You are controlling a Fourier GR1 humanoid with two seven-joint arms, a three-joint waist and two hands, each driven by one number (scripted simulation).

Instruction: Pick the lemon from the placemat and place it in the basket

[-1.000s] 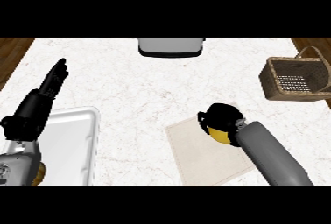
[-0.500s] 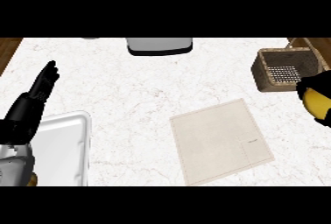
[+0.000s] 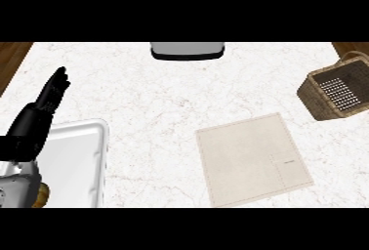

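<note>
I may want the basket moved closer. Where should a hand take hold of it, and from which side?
Probably the handle, from above: it arches over the open top of the basket, while the woven walls look too wide to curl round.

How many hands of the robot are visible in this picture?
1. The left hand shows at the view's left side, fingers straight, next to the white tray. The right hand is outside the view.

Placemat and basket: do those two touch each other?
Apart. The head view shows a strip of white counter between the placemat and the basket, off the mat's far right corner.
</note>
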